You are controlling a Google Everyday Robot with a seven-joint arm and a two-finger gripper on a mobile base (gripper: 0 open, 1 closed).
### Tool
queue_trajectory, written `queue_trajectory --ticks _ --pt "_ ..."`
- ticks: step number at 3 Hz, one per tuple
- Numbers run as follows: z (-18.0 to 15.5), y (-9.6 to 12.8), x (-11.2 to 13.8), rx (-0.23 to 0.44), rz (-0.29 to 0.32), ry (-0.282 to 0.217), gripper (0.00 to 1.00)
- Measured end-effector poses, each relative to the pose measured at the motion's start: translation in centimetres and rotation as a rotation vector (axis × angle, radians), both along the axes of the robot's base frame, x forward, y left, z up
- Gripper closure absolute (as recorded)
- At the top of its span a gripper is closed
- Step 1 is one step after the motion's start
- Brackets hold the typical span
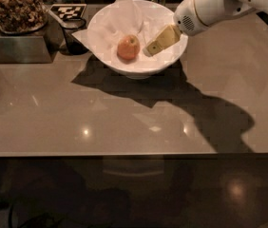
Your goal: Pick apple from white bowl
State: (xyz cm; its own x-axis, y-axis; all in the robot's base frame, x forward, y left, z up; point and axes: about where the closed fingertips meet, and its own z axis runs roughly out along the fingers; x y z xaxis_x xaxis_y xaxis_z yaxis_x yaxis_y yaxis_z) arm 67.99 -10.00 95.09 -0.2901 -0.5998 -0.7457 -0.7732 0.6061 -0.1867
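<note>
Jaw state: cannot tell; gripper (pixel 153 47) over white bowl (pixel 138 68), just right of round orange-red apple (pixel 128 47), yellowish patch.

Gripper (pixel 150 48) inside white bowl (pixel 135 71): open gap to apple (pixel 128 47), paper (pixel 120 18) peaks behind.

No legible text; checkered fiducial tag (pixel 67 11) behind cup (pixel 73 38). Hand (pixel 150 50) in white bowl (pixel 138 69), beside apple (pixel 128 47).

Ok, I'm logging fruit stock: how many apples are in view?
1. The apple lies in the white bowl, close beside the gripper, which dips into the bowl; the paper may hide others.
</note>
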Motion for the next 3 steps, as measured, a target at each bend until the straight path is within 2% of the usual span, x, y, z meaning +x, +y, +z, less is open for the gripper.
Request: queue_trajectory --ticks 1,2,3 --pt "0.1 0.0 0.2 0.003 0.0 -0.003 0.19" --pt "0.1 0.0 0.2 0.003 0.0 -0.003 0.22" --pt "-1.1 1.3 1.1 0.008 0.021 0.016 0.19"
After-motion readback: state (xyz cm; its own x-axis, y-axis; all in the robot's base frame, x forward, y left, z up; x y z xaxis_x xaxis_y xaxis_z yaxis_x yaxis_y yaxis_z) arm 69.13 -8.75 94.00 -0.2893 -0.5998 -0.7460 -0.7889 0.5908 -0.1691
